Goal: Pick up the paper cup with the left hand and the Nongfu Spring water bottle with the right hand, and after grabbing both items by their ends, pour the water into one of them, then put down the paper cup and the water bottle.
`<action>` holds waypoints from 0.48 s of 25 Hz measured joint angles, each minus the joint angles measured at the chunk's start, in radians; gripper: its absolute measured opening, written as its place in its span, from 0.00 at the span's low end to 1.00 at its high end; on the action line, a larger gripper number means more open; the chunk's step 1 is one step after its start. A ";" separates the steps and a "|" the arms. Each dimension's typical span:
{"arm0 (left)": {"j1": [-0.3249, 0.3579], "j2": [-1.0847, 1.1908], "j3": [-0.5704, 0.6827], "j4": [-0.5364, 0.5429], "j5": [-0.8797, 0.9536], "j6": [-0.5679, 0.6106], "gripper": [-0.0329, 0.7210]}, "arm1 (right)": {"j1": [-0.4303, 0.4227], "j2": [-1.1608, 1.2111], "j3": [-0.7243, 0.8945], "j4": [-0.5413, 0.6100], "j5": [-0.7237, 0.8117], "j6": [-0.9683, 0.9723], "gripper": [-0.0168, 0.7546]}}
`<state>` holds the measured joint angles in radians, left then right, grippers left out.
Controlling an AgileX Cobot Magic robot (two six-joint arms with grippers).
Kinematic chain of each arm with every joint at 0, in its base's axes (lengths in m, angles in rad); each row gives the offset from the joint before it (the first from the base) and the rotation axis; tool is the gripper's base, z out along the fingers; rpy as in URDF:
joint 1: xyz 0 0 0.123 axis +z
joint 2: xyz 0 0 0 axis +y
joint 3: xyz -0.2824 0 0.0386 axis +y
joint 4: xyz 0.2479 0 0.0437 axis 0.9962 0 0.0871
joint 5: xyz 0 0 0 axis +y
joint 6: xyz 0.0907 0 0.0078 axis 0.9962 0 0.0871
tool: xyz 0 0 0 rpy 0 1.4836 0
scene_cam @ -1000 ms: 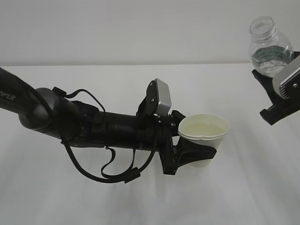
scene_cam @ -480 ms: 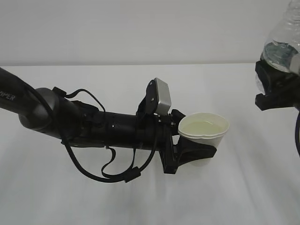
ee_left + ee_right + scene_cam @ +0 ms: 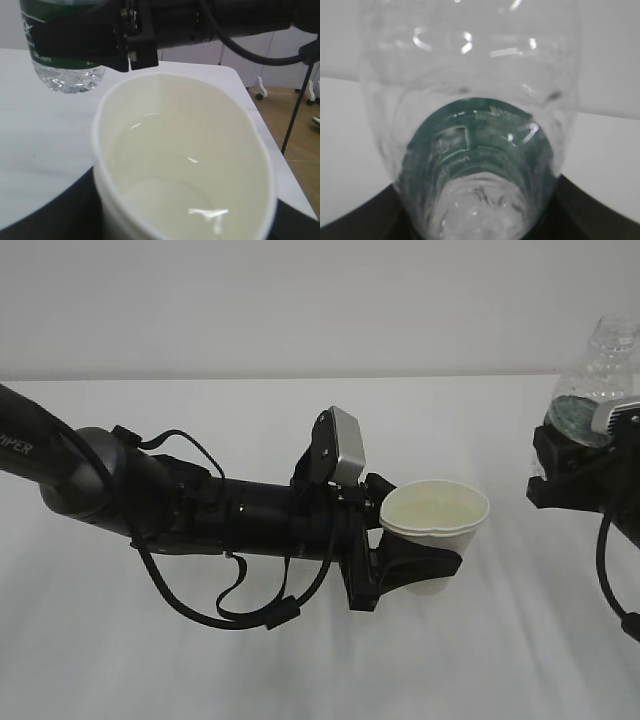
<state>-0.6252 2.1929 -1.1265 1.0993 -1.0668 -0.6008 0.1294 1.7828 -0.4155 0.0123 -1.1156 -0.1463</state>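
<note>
The white paper cup (image 3: 436, 524) hangs above the table at the centre of the exterior view. My left gripper (image 3: 428, 558) is shut on its lower wall from the left. Clear water (image 3: 185, 175) lies in its cream inside. At the right edge my right gripper (image 3: 578, 468) is shut on the Nongfu Spring water bottle (image 3: 596, 390), which stands near upright with its open mouth up. The right wrist view looks down the bottle (image 3: 475, 150) towards its base, with black fingers (image 3: 365, 222) on both sides. The bottle's base (image 3: 67, 77) shows beyond the cup rim in the left wrist view.
A white table (image 3: 300, 670) runs under both arms, with a plain wall behind. The left arm's looped cables (image 3: 240, 605) hang below it. The left wrist view shows the table's right edge (image 3: 262, 135), brown floor and a black stand pole (image 3: 295, 115) beyond.
My right gripper carried the bottle right and up, then down, and the bottle now stands lower and more upright at the frame's edge. The left gripper and cup have not moved.
</note>
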 joint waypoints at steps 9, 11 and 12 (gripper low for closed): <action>0.000 0.000 0.000 0.000 0.000 0.009 0.64 | 0.000 0.132 -0.099 0.004 -0.007 0.000 0.57; 0.000 0.000 0.000 0.000 0.000 0.014 0.64 | 0.000 0.163 -0.116 0.006 -0.007 0.000 0.57; 0.000 0.000 0.000 0.000 0.002 0.016 0.64 | 0.000 0.175 -0.125 0.008 -0.007 0.000 0.57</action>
<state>-0.6252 2.1929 -1.1265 1.0993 -1.0650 -0.5845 0.1294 1.9574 -0.5410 0.0202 -1.1227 -0.1463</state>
